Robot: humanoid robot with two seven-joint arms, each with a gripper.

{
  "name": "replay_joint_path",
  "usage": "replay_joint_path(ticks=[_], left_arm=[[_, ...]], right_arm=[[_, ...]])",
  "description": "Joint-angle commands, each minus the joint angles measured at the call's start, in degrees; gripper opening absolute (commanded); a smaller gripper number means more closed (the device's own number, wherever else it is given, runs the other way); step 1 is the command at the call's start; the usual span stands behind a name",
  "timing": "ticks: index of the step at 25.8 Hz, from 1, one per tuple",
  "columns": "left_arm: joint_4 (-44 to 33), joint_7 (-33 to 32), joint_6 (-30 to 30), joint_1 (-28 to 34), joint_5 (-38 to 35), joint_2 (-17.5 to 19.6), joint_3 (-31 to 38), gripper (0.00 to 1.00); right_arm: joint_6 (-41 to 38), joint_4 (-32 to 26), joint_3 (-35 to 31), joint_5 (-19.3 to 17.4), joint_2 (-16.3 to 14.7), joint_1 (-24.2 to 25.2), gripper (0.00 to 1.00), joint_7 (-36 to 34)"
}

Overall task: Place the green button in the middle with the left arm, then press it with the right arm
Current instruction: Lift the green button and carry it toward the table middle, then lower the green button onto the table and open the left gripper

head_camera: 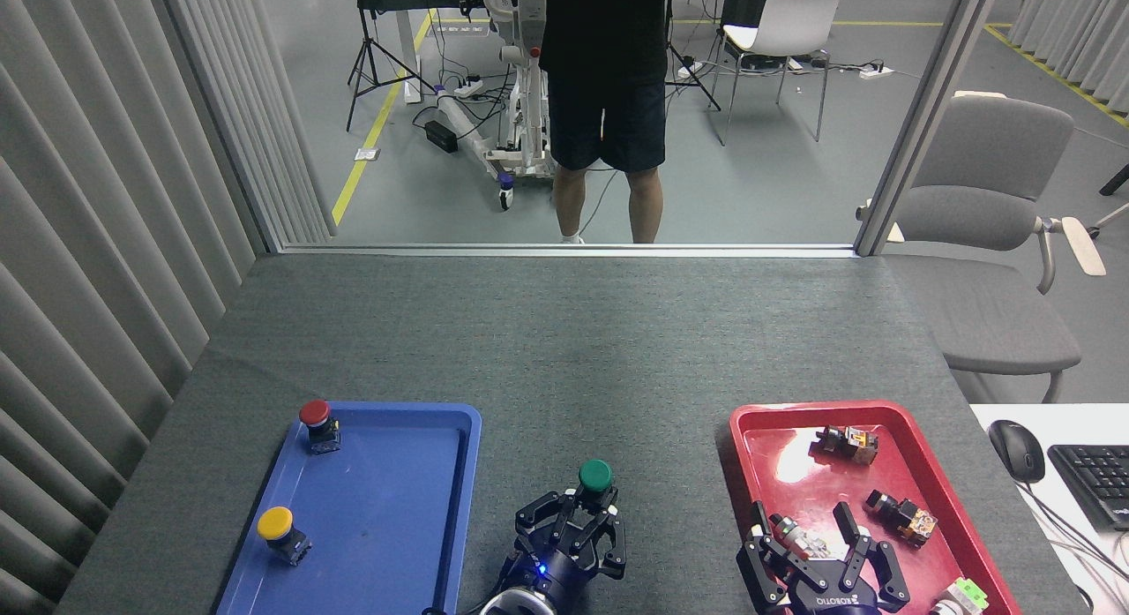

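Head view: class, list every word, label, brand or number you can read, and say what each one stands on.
"ROBOTIQ", in white, seen upside down, on the body of the right gripper.
Signs on the white stand far across the floor: too small to read.
Keys of the keyboard: too small to read.
Nothing else bears readable text.
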Motion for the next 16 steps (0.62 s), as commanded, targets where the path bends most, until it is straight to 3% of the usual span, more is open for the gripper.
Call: replay_joint_path(ticks=[1, 11, 16], left_arm=[[3.1, 0.0, -0.2, -1.4, 0.7, 0.0, -0.7, 0.10], [6.1, 0.5, -1.4, -1.4, 1.7, 0.0, -1.6, 0.13], [6.3, 1.0, -1.6, -1.3, 6.4, 0.0, -2.0, 0.21]], right_arm=[[0.0, 0.0, 0.0, 0.0, 0.0, 0.0, 1.00, 0.0], [0.0, 0.0, 0.1, 0.0, 0.1, -0.2, 1.00, 0.1], [0.0, 0.0, 0.1, 0.0, 0.1, -0.2, 1.00, 0.1]])
